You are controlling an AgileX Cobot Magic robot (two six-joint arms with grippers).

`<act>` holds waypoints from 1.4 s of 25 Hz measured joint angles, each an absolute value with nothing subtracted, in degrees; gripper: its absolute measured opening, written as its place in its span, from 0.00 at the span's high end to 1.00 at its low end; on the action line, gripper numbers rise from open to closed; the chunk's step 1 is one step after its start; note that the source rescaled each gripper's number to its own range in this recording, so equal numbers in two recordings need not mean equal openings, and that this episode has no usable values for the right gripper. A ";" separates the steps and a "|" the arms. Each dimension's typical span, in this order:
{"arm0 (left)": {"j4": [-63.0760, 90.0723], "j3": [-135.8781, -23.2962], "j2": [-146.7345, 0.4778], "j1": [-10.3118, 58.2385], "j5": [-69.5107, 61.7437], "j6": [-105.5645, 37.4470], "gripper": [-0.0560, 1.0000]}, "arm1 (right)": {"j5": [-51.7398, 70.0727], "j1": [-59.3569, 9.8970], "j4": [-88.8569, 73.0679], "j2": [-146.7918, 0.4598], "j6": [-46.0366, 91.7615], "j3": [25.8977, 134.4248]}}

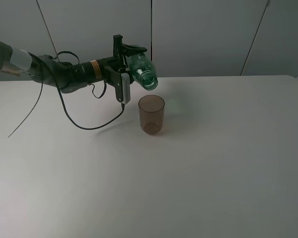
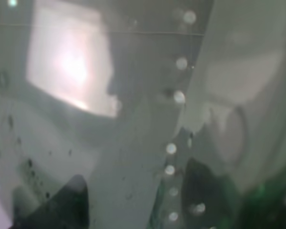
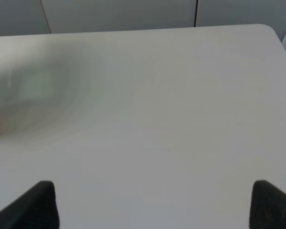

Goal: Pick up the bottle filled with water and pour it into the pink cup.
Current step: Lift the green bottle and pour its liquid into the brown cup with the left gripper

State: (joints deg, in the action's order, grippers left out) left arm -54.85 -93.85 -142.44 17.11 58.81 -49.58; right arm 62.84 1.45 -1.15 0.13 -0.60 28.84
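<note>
Exterior high view: the white worktop [image 1: 228, 163] fills most of the scene. The left arm [image 1: 64, 74] reaches in over it from 9 o'clock, stretched nearly level. A black cable [image 1: 84, 126] droops from the arm and loops onto the worktop at 9 o'clock from the pink cup [image 1: 151, 115].

The left end effector [image 1: 131, 55] is clenched on the bottle [image 1: 143, 72], gripping its green body. The bottle is held off the worktop and tipped well over. Its capless neck points down, and its open mouth is just above the cup's far rim, at 12 o'clock from the cup. Whether water is running out cannot be made out.

The pink cup stands upright on the worktop, at 12 o'clock from the worktop's middle, directly under the bottle's mouth and not touching it. Its fill level is unclear. A faint green glow [image 1: 176, 105] lies on the worktop at 2 o'clock from the cup.

Left wrist view is blurred and spotted with droplets; only a green patch of the bottle shows in one corner.

Right wrist view shows bare worktop. The right end effector [image 3: 155, 207] is released there, its two dark fingertips [image 3: 38, 205] spread wide with nothing between them.
</note>
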 joint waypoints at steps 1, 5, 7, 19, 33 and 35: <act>-54.85 -93.85 -142.44 17.11 58.81 -50.02 0.91 | 62.84 1.45 -1.15 0.13 -0.60 28.84; -54.85 -93.85 -142.44 17.11 58.81 -51.38 0.92 | 62.84 1.45 -1.15 0.13 -0.60 28.84; -54.85 -93.85 -142.44 17.11 58.81 -52.18 0.92 | 62.84 1.45 -1.15 0.13 -0.60 28.84; -54.85 -93.85 -142.44 16.88 58.81 -55.10 0.94 | 62.84 1.45 -1.15 0.13 -0.60 28.84; -54.85 -96.04 -142.44 16.62 58.45 -56.00 0.94 | 62.84 1.45 -1.15 0.13 -0.60 28.84; -55.08 -96.13 -142.44 16.62 58.45 -56.39 0.94 | 62.84 1.45 -1.15 0.13 -0.60 28.84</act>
State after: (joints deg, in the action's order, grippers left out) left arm -55.08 -96.13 -142.44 16.62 58.45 -56.39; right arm 62.84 1.45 -1.15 0.13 -0.60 28.84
